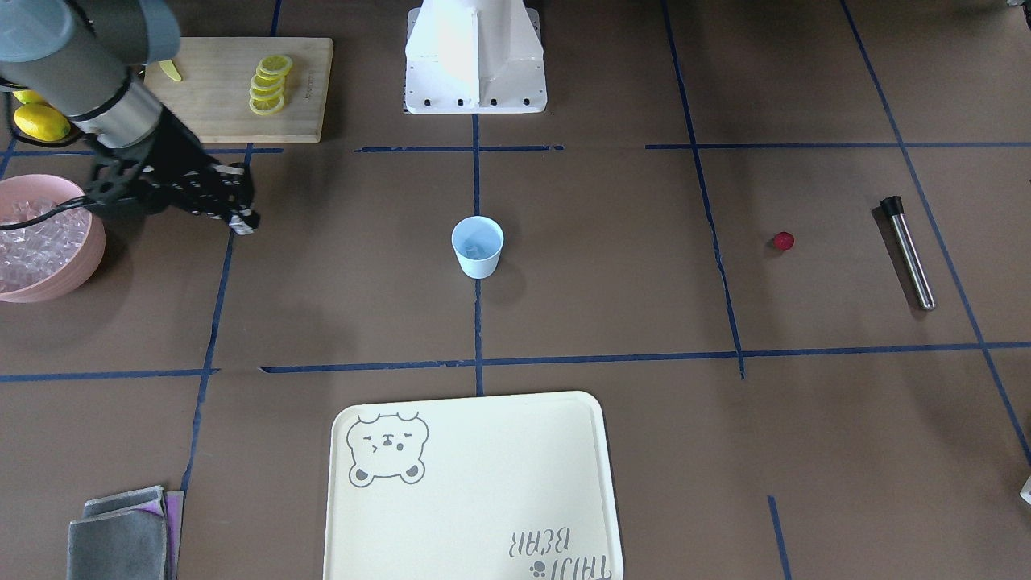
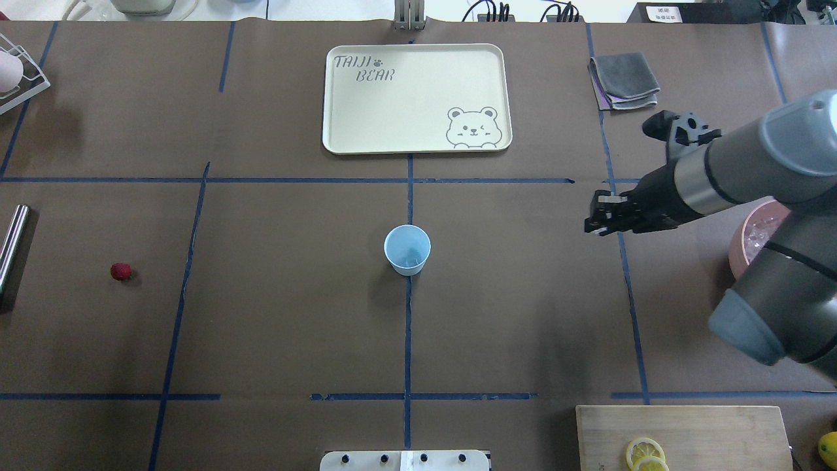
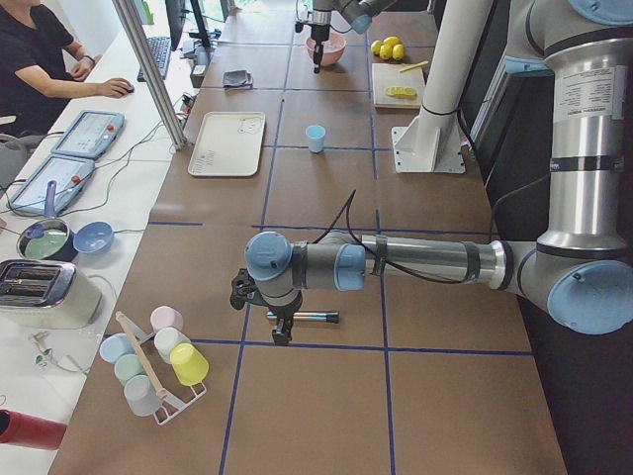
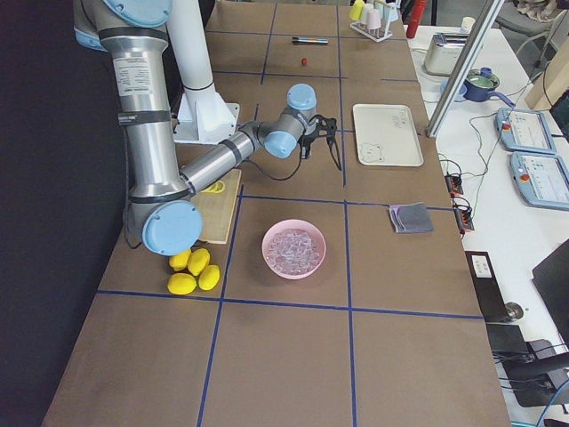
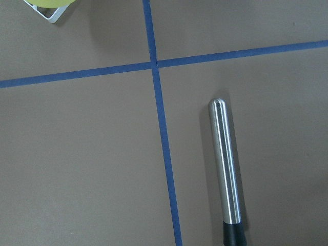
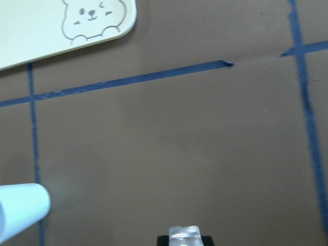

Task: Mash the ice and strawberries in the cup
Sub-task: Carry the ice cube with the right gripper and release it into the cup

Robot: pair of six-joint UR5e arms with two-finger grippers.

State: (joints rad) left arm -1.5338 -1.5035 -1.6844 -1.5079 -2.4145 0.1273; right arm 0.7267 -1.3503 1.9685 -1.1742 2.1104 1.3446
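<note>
Right gripper (image 2: 594,221) pinching an ice cube (image 6: 184,233), left gripper (image 3: 279,332) can't tell, brown table (image 2: 294,327) with blue tape (image 2: 407,340) grid, one cup (image 2: 407,250), one strawberry (image 2: 120,271), one tray (image 2: 392,111), four lemons (image 4: 182,283)

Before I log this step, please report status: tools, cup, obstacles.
Right tool shut on ice cube, short of cup. Left tool above steel rod, state unclear. Strawberry outside cup. Nothing between tool and cup.

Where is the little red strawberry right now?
In the overhead view, the small dark-red strawberry lies on the left side, between the shiny metal rod at the edge and the pale-blue plastic cup in the middle.
</note>
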